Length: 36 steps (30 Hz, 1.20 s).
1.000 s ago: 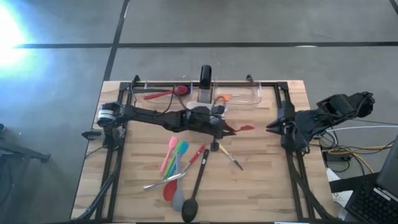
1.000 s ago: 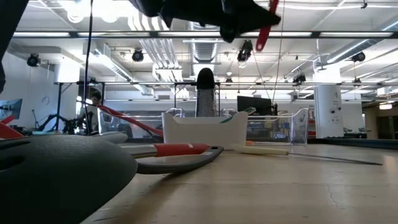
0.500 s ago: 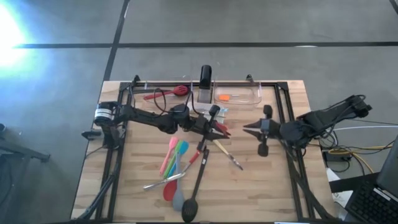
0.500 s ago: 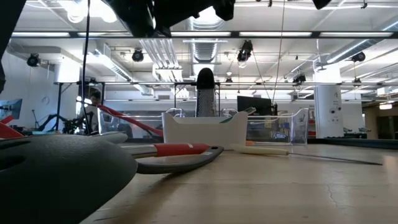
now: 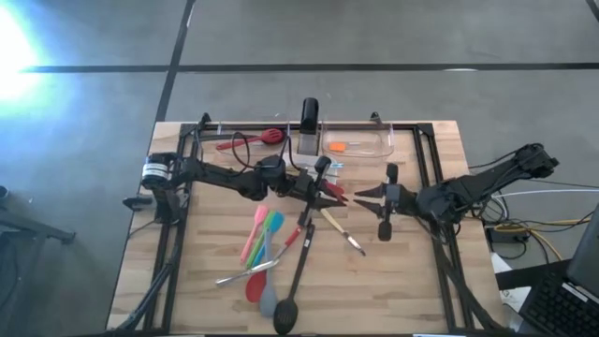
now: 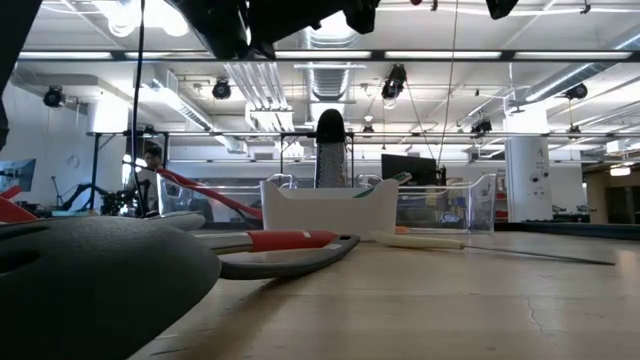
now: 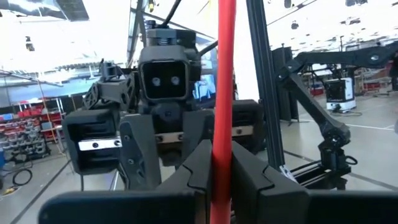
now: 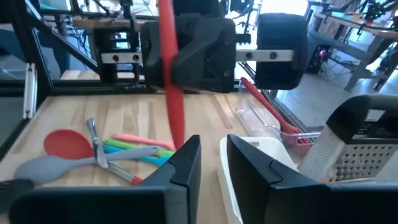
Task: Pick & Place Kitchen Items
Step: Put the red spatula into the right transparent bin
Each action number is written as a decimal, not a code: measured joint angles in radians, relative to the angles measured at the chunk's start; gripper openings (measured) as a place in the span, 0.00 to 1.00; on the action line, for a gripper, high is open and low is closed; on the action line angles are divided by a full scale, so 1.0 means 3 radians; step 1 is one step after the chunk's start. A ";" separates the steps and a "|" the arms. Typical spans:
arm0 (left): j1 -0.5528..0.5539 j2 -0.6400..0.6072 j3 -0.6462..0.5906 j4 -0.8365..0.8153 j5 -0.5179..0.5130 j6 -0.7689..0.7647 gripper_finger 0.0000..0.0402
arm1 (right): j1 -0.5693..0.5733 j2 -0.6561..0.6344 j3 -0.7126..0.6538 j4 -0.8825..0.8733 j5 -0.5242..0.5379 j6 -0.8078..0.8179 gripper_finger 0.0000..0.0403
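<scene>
2 grippers mid-table: left gripper pinching red spatula; right gripper facing, jaws spread, empty.

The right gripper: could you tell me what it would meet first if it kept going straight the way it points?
Most likely the red utensil held upright in the left gripper, directly ahead of the right gripper, which stands open and empty. Depth is hard to judge.

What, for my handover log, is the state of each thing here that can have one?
Left gripper: shut on the red utensil.
Red utensil: held off the table, upright.
Right gripper: open, empty, facing the red utensil.
Black spoon: lying flat on the table.
Silicone spoons: lying loose, clustered.
Clear bin: upright, something orange inside.
</scene>
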 joint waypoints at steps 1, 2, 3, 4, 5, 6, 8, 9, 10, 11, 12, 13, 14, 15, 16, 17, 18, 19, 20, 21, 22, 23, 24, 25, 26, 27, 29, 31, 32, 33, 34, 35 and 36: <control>0.0003 0.0000 0.0000 0.0000 -0.0020 0.0002 0.08 | -0.0004 0.0031 0.0001 0.0017 -0.0001 0.0001 0.21; 0.0006 0.0000 0.0000 -0.0001 -0.0050 0.0005 0.08 | -0.0009 0.0074 0.0008 0.0023 -0.0003 0.0001 0.22; 0.0010 0.0000 0.0000 -0.0007 -0.0073 0.0004 0.08 | -0.0022 0.0122 0.0027 0.0025 -0.0005 0.0001 0.24; 0.0016 0.0000 0.0000 -0.0015 -0.0074 0.0004 0.08 | -0.0031 0.0169 0.0050 0.0027 -0.0005 0.0005 0.26; 0.0021 0.0000 0.0002 -0.0033 -0.0075 0.0004 0.08 | -0.0040 0.0209 0.0072 0.0022 -0.0006 0.0017 0.28; 0.0023 0.0000 0.0012 -0.0063 -0.0076 0.0004 0.08 | -0.0043 0.0255 0.0106 0.0023 -0.0005 0.0031 0.30; 0.0028 0.0000 0.0031 -0.0116 -0.0082 0.0004 0.08 | -0.0061 0.0345 0.0191 0.0042 -0.0002 0.0035 0.33; 0.0028 0.0000 0.0039 -0.0140 -0.0084 0.0006 0.08 | -0.0063 0.0390 0.0225 0.0032 0.0000 0.0024 0.34; 0.0027 0.0000 0.0049 -0.0159 -0.0083 0.0007 0.08 | -0.0073 0.0435 0.0267 0.0030 0.0001 0.0008 0.36; 0.0027 0.0000 0.0060 -0.0179 -0.0081 0.0008 0.08 | -0.0088 0.0476 0.0304 0.0036 0.0000 -0.0011 0.37; 0.0027 0.0000 0.0075 -0.0198 -0.0079 0.0008 0.08 | -0.0100 0.0521 0.0340 0.0032 0.0000 -0.0013 0.37; 0.0027 0.0000 0.0078 -0.0200 -0.0079 0.0009 0.08 | -0.0116 0.0567 0.0379 0.0030 0.0001 -0.0015 0.38; 0.0027 0.0000 0.0081 -0.0202 -0.0069 0.0009 0.08 | -0.0132 0.0612 0.0417 0.0034 0.0001 -0.0017 0.39; 0.0027 0.0000 0.0089 -0.0213 -0.0065 0.0009 0.08 | -0.0148 0.0657 0.0446 0.0033 0.0003 -0.0020 0.39; 0.0027 0.0000 0.0094 -0.0230 -0.0065 0.0010 0.08 | -0.0157 0.0703 0.0475 0.0017 0.0004 -0.0022 0.39; 0.0027 0.0000 0.0096 -0.0245 -0.0066 0.0011 0.08 | -0.0171 0.0750 0.0507 -0.0009 0.0009 -0.0025 0.38; 0.0027 0.0000 0.0100 -0.0249 -0.0064 0.0017 0.08 | -0.0179 0.0782 0.0538 -0.0050 0.0009 -0.0030 0.36; 0.0027 0.0000 0.0100 -0.0257 -0.0063 0.0029 0.08 | -0.0183 0.0813 0.0570 -0.0130 0.0008 -0.0030 0.34; 0.0027 0.0000 0.0100 -0.0266 -0.0060 0.0039 0.08 | -0.0188 0.0836 0.0608 -0.0217 0.0009 -0.0018 0.31; 0.0027 0.0000 0.0100 -0.0266 -0.0061 0.0053 0.08 | -0.0187 0.0854 0.0649 -0.0287 0.0009 -0.0004 0.28; 0.0027 0.0000 0.0100 -0.0270 -0.0061 0.0058 0.08 | -0.0187 0.0866 0.0681 -0.0352 0.0009 0.0012 0.24; 0.0027 0.0000 0.0100 -0.0270 -0.0062 0.0060 0.08 | -0.0187 0.0873 0.0706 -0.0410 0.0009 0.0023 0.19; 0.0027 0.0000 0.0100 -0.0270 -0.0067 0.0067 0.08 | -0.0187 0.0875 0.0732 -0.0448 0.0006 0.0024 0.14; 0.0028 0.0000 0.0100 -0.0268 -0.0067 0.0076 0.08 | -0.0180 0.0874 0.0752 -0.0468 0.0004 0.0026 0.10; 0.0027 0.0000 0.0100 -0.0267 -0.0072 0.0095 0.08 | -0.0173 0.0867 0.0759 -0.0474 0.0003 0.0018 0.07; 0.0027 -0.0001 0.0100 -0.0265 -0.0076 0.0099 0.08 | -0.0172 0.0860 0.0760 -0.0476 -0.0001 0.0008 0.06; 0.0027 -0.0005 0.0100 -0.0305 -0.0080 0.0077 0.08 | -0.0172 0.0849 0.0765 -0.0505 -0.0002 0.0011 0.06; 0.0027 -0.0005 0.0100 -0.0325 -0.0100 0.0006 0.09 | -0.0172 0.0829 0.0769 -0.0574 -0.0008 0.0019 0.06; 0.0028 -0.0005 0.0100 -0.0335 -0.0108 -0.0028 0.11 | -0.0173 0.0822 0.0771 -0.0604 0.0006 0.0018 0.06; 0.0028 -0.0005 0.0099 -0.0357 -0.0111 -0.0079 0.15 | -0.0171 0.0808 0.0779 -0.0661 0.0052 0.0009 0.06; 0.0030 -0.0005 0.0097 -0.0379 -0.0112 -0.0099 0.20 | -0.0169 0.0783 0.0791 -0.0757 0.0120 0.0009 0.06; 0.0032 -0.0011 0.0096 -0.0408 -0.0116 -0.0107 0.25 | -0.0166 0.0751 0.0812 -0.0861 0.0179 0.0018 0.06; 0.0032 -0.0036 0.0093 -0.0474 -0.0150 -0.0106 0.30 | -0.0163 0.0710 0.0844 -0.0968 0.0228 0.0040 0.06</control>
